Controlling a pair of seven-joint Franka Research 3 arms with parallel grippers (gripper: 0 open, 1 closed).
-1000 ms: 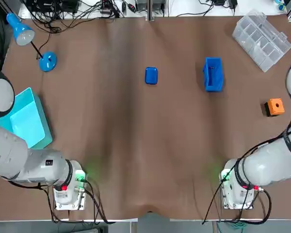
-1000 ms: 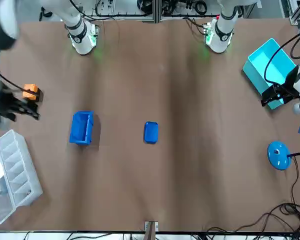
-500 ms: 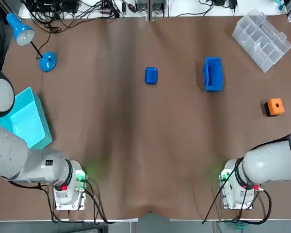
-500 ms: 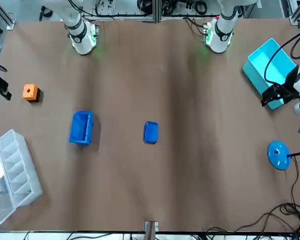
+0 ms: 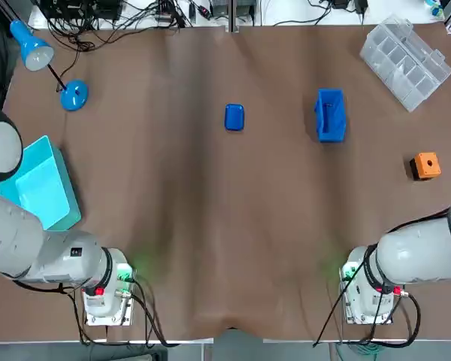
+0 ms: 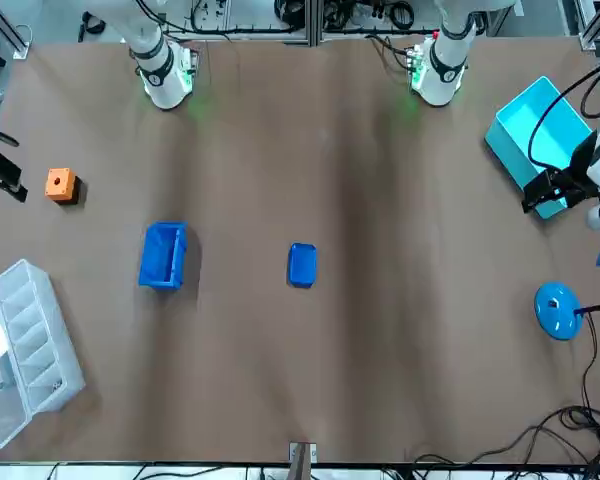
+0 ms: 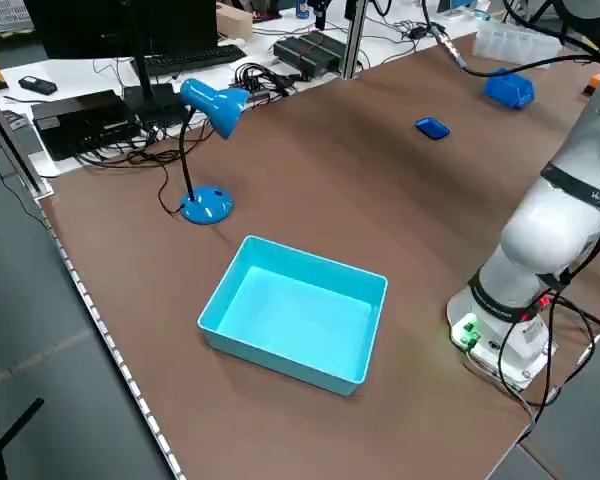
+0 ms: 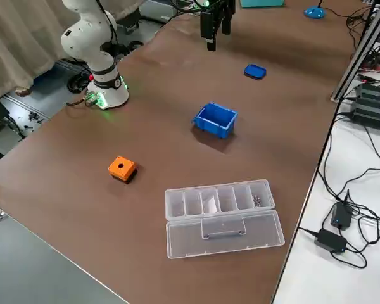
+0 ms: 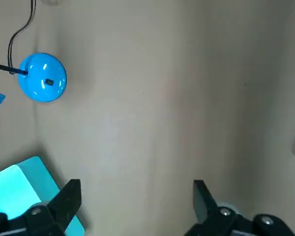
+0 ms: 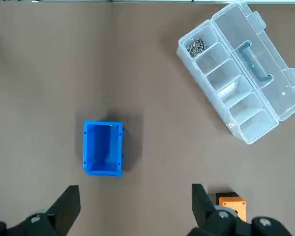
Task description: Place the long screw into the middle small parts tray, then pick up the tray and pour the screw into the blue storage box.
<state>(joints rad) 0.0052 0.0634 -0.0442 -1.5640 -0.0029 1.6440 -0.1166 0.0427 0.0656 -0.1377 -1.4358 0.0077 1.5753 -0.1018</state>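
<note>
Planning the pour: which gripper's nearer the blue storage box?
Right. Right gripper hovers by orange block, near the blue storage box; left gripper far off by teal bin.

taking the table [image 5: 225, 226] from overhead as a dial with the robot at 6 o'clock: the small tray [image 5: 234, 117] lies toward 12, well short of the far edge. the storage box [image 5: 330, 114] sits at the tray's 3 o'clock, apart from it. the compartment case [image 5: 410, 62] lies at 2, in the far corner. the block [image 5: 426, 165] lies at 3, near the edge. the lamp [image 5: 74, 95] stands at 10, and the open bin [image 5: 41, 184] lies at 9, by the edge.
</note>
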